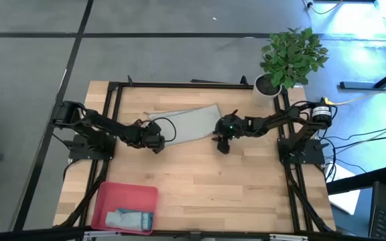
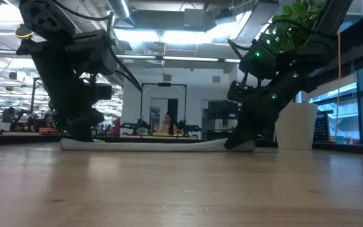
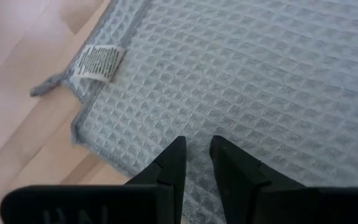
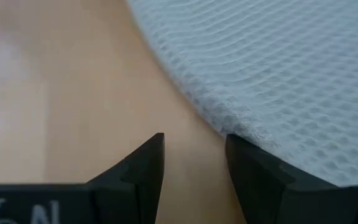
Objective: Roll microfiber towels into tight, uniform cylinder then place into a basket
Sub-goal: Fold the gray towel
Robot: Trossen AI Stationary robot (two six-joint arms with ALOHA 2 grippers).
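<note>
I look straight down overhead, level across the table (image 1: 200, 174), and closely from both wrists; all share the grey towel (image 1: 189, 122).

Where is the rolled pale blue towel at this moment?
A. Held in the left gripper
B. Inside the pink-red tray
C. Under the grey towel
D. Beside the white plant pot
B: the high view shows the rolled pale blue towel lying inside the pink-red tray at the table's near left corner, away from both arms.
</note>
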